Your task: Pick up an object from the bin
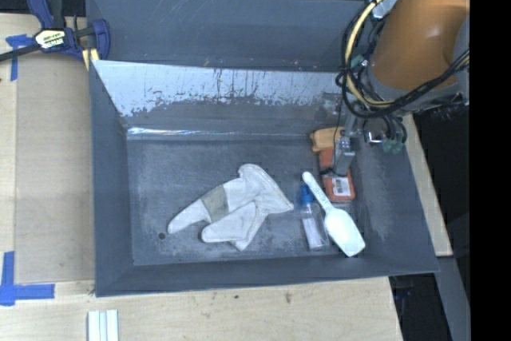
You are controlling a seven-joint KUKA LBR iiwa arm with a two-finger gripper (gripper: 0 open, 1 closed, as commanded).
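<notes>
Camera view: arm in from 3 o'clock, claw (344,160) low at 3 o'clock side of bin (239,36). Directly at its 6: small red block (340,186) with white label, on floor. Claw apart or together? Cannot tell. Tan lump (322,140) just beside, at its 10. White spatula (339,224) and clear bottle (310,221) near block's 6. White glove (235,208) mid-floor, well apart.

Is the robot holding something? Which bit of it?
Cannot tell. The tool is down at a small orange thing with a white label, near the bin's right wall, but no hold on it is visible.
</notes>
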